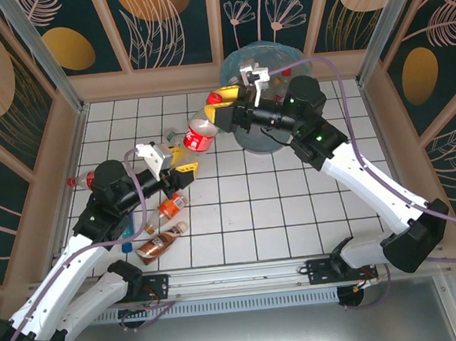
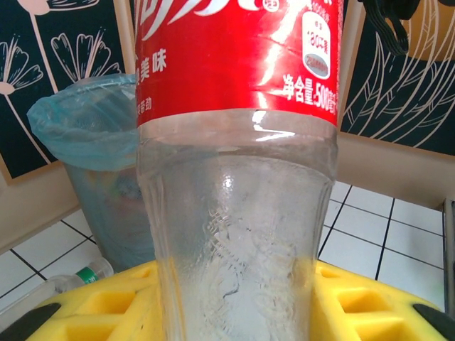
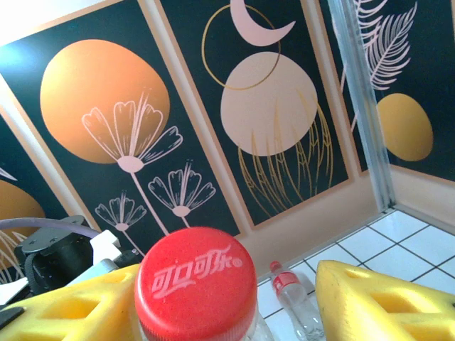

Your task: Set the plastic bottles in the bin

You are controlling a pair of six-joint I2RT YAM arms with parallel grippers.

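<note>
Pinching the base of a red-label plastic bottle (image 1: 199,133), L pincer (image 1: 180,158) points its long axis toward 1 o'clock, red cap (image 3: 195,284) sitting btw spread fingers of R pincer (image 1: 221,100), w/ bin (image 1: 235,63) just beyond at 2 o'clock, nearer R arm.

Bottle (image 2: 234,234): clear plastic, smooth and glossy, faintly embossed; its red label (image 2: 234,64) is shiny film. Cap (image 3: 195,284): red plastic, satin, ribbed at the rim. Bin liner (image 2: 82,121): translucent blue plastic film, wrinkled. Tabletop tiles (image 1: 294,213): white, glossy.
</note>
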